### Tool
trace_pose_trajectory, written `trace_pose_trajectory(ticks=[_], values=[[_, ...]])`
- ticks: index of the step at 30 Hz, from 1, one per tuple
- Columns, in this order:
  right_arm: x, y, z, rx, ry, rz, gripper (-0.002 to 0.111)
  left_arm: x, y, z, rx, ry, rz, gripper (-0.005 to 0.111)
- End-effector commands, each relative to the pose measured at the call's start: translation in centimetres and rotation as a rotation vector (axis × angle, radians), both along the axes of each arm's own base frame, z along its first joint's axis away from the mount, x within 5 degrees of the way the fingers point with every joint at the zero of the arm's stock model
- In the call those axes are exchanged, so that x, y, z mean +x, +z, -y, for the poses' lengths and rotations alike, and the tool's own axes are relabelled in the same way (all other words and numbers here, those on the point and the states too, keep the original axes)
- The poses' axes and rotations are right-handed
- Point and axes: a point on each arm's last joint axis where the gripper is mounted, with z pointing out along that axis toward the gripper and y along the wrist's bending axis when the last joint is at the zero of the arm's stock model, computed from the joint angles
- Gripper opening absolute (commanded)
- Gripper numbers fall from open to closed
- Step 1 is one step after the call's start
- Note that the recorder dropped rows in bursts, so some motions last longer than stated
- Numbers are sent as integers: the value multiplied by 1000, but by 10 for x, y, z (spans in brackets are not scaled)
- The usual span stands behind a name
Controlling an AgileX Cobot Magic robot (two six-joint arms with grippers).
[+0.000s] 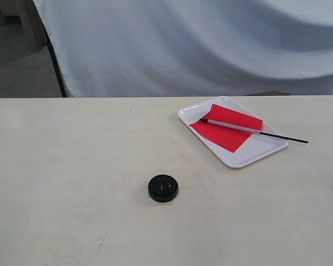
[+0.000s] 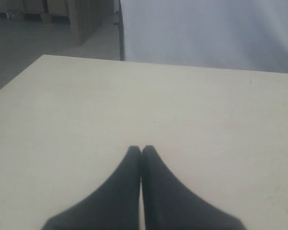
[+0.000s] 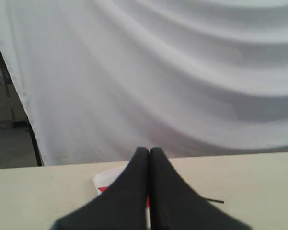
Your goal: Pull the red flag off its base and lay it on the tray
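Right, the small bright-red rectangular cloth flag on a thin pole [image 1: 227, 128] lies flat on the flat white rectangular plastic tray [image 1: 239, 161], w/ the cloth inside the rim. In the exterior view the pole runs approx 9-to-4 o'clock across the cloth. Its thin black end pokes out past the tray rim on the 4 o'clock side, over the pale cream table [image 1: 72, 166]. The small round black plastic base [image 1: 163, 188] sits on the table well apart from the tray, approx 7 o'clock from it, flag off it.

Left gripper [image 2: 142, 149]: tips pressed together, gripping nothing, over bare table. Right gripper [image 3: 149, 151]: closed the same way, also empty. A tray corner w/ a bit of red and the pole tip show just past it. A white draped cloth backdrop [image 1: 210, 44] hangs at 12 o'clock behind the table.
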Motion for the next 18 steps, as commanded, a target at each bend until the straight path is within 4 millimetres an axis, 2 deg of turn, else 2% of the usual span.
trace_pose_trajectory(ticks=[1,4,8,18], values=[[5,-29,0,-6,3,-67,0,0,0,0,9,3,3,0],[5,-32,-1,-74,1,-100,0,0,0,0,9,3,3,0],[5,-38,-1,-92,4,-165,0,0,0,0,9,3,3,0],[4,-42,0,-124,4,-204,0,0,0,0,9,3,3,0]])
